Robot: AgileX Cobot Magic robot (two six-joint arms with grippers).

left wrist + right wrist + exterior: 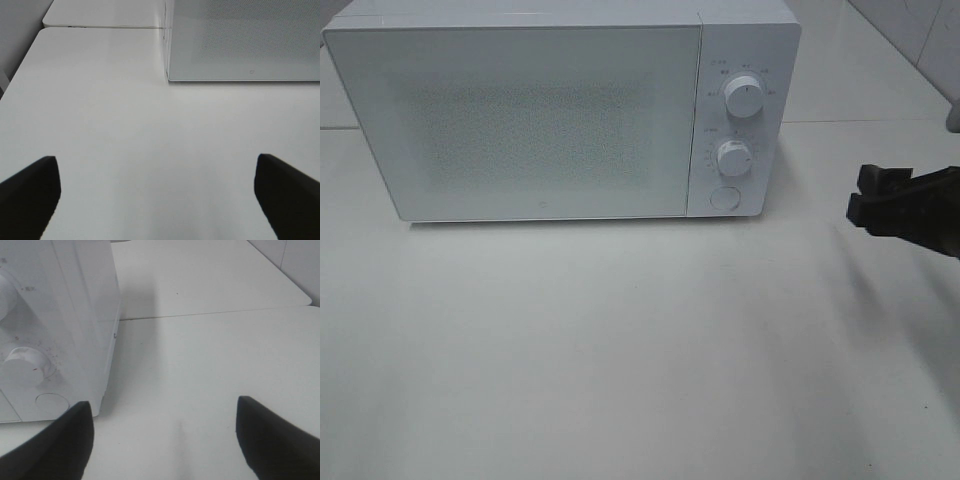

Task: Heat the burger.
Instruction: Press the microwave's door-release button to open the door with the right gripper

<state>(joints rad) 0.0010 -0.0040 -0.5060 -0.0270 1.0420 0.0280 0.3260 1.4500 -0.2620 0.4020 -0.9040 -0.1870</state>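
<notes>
High camera: we look steeply down on microwave front and table, mid-range. Left wrist: we ride behind left gripper, high over table, facing left end of microwave door. Right wrist: we ride behind right gripper, close by control panel. All three share microwave, table.
</notes>
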